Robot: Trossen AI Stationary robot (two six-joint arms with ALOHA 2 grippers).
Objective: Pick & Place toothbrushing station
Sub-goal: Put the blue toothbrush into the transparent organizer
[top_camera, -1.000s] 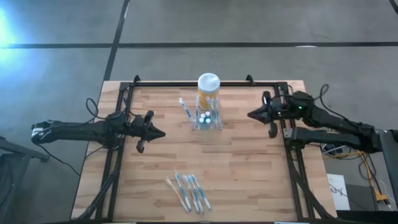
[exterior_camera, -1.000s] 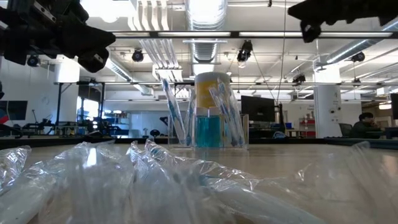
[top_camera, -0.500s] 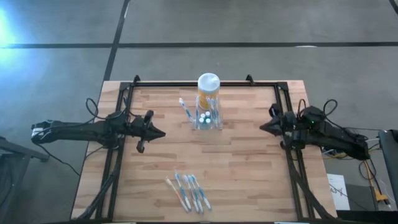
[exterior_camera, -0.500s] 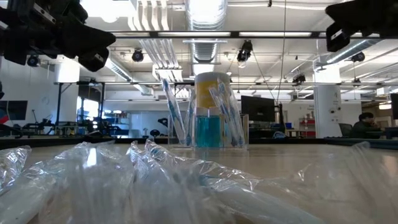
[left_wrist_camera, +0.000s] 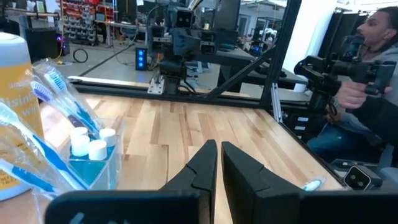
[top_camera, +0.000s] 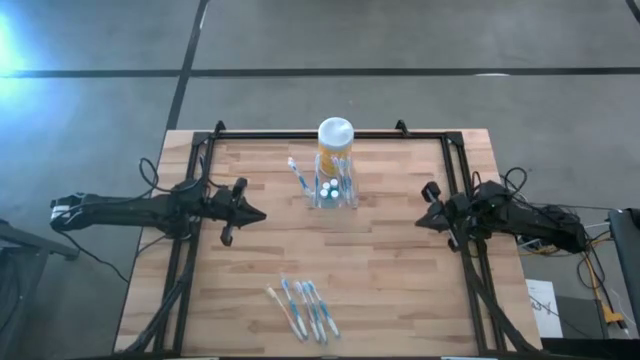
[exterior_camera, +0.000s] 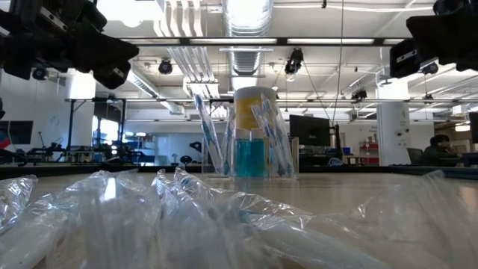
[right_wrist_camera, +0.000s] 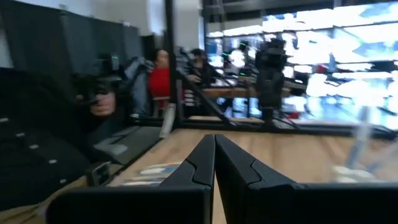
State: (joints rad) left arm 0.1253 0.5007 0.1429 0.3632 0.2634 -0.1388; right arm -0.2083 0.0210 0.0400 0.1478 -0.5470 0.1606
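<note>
While the left arm waits, toothbrushing station (top_camera: pixel 335 190) upright — jaws closed

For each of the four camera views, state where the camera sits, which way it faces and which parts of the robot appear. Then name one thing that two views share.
High view: above the table, looking straight down; both arms show, left gripper and right gripper at the table's sides.
Low view: at tabletop height, looking level across clear wrappers to the toothbrushing station; the arms show at the top corners.
Left wrist view: on the left arm, facing across the table; its shut fingers show.
Right wrist view: on the right arm; its shut fingers show.
Shared: high and low views both show the yellow jar.
</note>
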